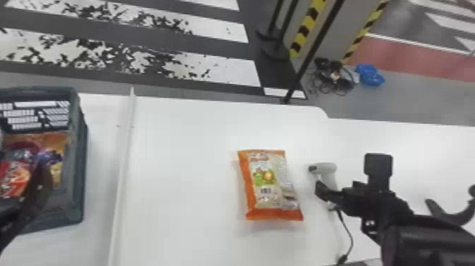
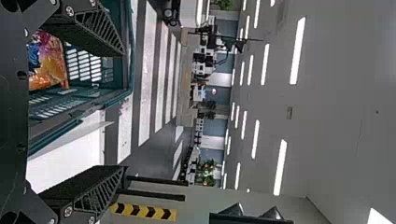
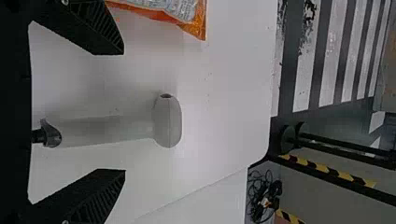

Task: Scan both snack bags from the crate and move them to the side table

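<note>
Head view, orange bag: I see one orange snack bag with clear and printed front (image 1: 270,184). It lies flat on the white table (image 1: 180,166), between the crate and the scanner, near the scanner and touching neither.
Crate: The dark grey-green plastic crate with grid walls (image 1: 80,148) stands at my left side.
Crate bags: Inside it I see shiny red, orange and purple packaging (image 1: 16,177); it is partly covered and blurred, so perhaps it is more than one bag, I cannot count surely.
Left gripper: My black left gripper (image 1: 35,198) is at the crate, one finger in front of the crate's inside. From the left wrist view, its two fingers stand wide apart and hold nothing.
Right gripper: My black right gripper (image 1: 375,196) is at the scanner, to the right of the orange bag. In the right wrist view its fingers are also wide apart, with nothing gripped.
Scanner: The light grey handheld scanner with a dark cable (image 1: 327,169) rests on the table; its handle appears between the two open right fingers.
White ledge: A thin raised white strip (image 1: 123,152) runs between crate and orange bag.
Floor behind: Tangled black cables (image 1: 334,79) lie beside a bright blue bundle (image 1: 369,75).
</note>
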`<state>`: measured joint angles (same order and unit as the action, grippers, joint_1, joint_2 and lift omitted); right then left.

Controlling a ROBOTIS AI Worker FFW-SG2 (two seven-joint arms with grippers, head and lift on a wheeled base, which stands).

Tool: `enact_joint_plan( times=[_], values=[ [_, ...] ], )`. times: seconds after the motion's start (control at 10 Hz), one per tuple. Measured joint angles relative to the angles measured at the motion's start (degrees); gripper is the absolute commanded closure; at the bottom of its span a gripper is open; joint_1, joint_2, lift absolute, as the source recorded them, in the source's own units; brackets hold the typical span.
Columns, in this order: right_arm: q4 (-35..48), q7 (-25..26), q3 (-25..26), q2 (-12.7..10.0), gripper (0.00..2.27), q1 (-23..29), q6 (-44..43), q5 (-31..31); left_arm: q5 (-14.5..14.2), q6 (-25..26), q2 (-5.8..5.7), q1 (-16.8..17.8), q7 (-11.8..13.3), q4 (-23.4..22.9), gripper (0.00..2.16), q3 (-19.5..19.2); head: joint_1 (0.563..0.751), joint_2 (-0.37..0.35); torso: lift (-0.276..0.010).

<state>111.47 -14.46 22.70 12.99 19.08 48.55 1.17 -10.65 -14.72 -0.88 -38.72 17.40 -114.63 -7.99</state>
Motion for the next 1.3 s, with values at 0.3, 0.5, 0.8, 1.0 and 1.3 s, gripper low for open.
enact_joint_plan(
  times=[0.3, 0.5, 0.8, 1.0, 1.3],
  values=[
    [-7.96, -1.75, -0.48, 2.30, 0.04, -4.16, -1.63, 0.34, 0.10, 0.26, -0.02, 0.21, 0.00, 0.10, 0.14, 0.06, 0.695, -0.326, -0.075],
    [-12.77, -2.37, -1.92, 3.76, 0.14, -7.25, -1.65, -0.92, 0.03, 0.27, -0.12, 0.30, 0.00, 0.14, 0.14, 0.00, 0.695, -0.329, -0.075],
    [-16.95, -5.41, -3.28, 5.06, 1.93, -9.95, -1.51, -3.53, 0.01, 0.27, -0.25, 0.31, 0.00, 0.20, 0.14, -0.01, 0.695, -0.331, -0.075],
    [-17.18, -4.87, -3.36, 5.17, 2.25, -10.71, 2.72, -4.45, -0.06, 0.27, -0.26, 0.39, 0.00, 0.27, 0.14, -0.01, 0.695, -0.342, -0.075],
    [-15.42, -5.38, -2.53, 5.24, 2.25, -9.95, 4.40, -4.44, -0.07, 0.27, -0.26, 0.47, 0.00, 0.54, 0.14, -0.01, 0.695, -0.350, -0.075]
  ],
)
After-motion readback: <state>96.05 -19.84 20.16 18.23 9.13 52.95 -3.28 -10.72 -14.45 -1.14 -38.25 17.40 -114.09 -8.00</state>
